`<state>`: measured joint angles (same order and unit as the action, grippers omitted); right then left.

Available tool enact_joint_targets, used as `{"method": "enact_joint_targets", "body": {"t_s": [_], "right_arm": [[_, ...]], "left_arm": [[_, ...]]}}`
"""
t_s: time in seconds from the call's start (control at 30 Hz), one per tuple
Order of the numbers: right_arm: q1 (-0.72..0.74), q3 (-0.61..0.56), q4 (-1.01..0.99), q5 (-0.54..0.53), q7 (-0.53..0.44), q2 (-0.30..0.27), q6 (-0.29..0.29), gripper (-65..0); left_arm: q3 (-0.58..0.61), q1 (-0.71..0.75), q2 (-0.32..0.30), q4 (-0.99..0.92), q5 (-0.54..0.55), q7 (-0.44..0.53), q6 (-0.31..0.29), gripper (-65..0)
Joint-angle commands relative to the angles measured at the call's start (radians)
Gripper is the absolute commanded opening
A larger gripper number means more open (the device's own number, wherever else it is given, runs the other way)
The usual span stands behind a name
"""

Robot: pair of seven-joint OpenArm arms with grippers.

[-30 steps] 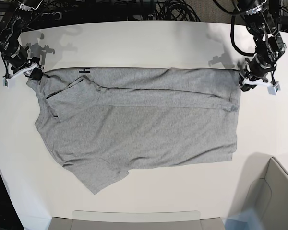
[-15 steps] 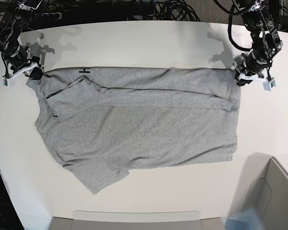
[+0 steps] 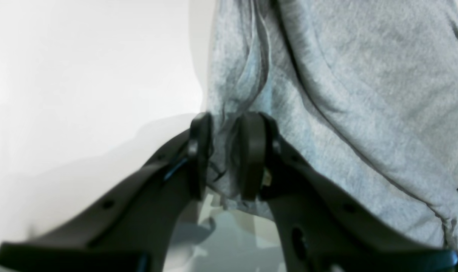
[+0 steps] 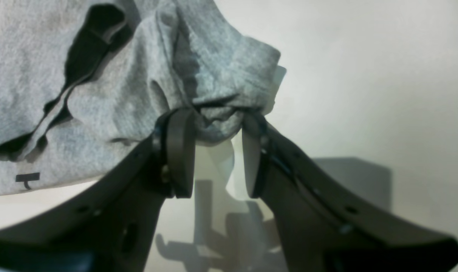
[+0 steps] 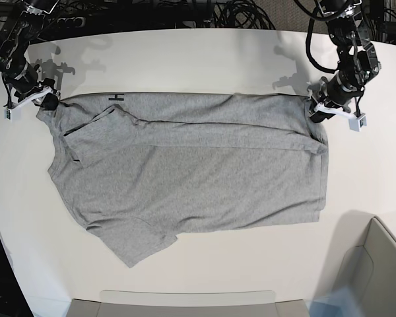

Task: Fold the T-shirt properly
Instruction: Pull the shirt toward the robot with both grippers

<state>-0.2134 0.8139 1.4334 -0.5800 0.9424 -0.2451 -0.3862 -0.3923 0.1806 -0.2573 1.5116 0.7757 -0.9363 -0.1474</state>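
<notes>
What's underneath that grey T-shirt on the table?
Only the white table shows around the T-shirt. Whatever lies beneath it is covered; a bit of black lettering peeks out at its far edge.

The T-shirt (image 5: 191, 165) lies flat on the white table (image 5: 185, 59), each arm's jaws at one far corner.

A white table (image 5: 204, 59) has black cables (image 5: 237, 13) behind and grey bins (image 5: 376, 271) near it.

Left tool (image 3: 223, 155) and right tool (image 4: 214, 151) both part open, arms spread wide
</notes>
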Motion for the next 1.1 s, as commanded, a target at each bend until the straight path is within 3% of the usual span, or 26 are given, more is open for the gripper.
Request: {"method": "enact_joint_targets", "body": {"t_s": [0.0, 0.07, 0.17, 0.27, 0.37, 0.4, 0.9, 1.07], "right_arm": [[0.007, 0.002, 0.010, 0.002, 0.005, -0.013, -0.004, -43.4], [0.007, 0.000, 0.010, 0.002, 0.005, -0.013, -0.004, -43.4], [0.007, 0.000, 0.008, 0.002, 0.005, -0.012, -0.004, -44.4], [0.007, -0.024, 0.007, 0.002, 0.003, -0.017, -0.004, -52.3], [0.007, -0.044, 0.005, 0.005, 0.003, -0.018, -0.004, -64.0], [0.007, -0.047, 0.008, 0.005, 0.003, -0.018, -0.004, -65.0], [-0.085, -0.040, 0.117, 0.005, 0.005, -0.020, -0.003, -65.0], [-0.113, -0.040, 0.116, 0.005, 0.005, -0.047, -0.003, -65.0]], "left_arm": [[0.000, 0.000, -0.009, 0.007, -0.008, -0.007, 0.001, -50.0], [0.000, 0.000, -0.009, 0.005, -0.008, -0.007, 0.001, -52.8], [0.000, -0.002, -0.009, 0.004, -0.009, -0.007, 0.001, -63.1], [0.000, -0.002, -0.009, -0.016, -0.011, -0.007, 0.001, -65.0], [-0.001, -0.002, -0.012, -0.036, -0.011, -0.007, -0.001, -65.0], [-0.007, -0.002, -0.012, -0.033, -0.011, -0.007, -0.001, -65.0], [-0.087, 0.053, -0.014, 0.050, -0.011, -0.037, -0.001, -65.0], [-0.087, 0.086, -0.014, 0.054, -0.011, -0.059, -0.001, -65.0]]}}
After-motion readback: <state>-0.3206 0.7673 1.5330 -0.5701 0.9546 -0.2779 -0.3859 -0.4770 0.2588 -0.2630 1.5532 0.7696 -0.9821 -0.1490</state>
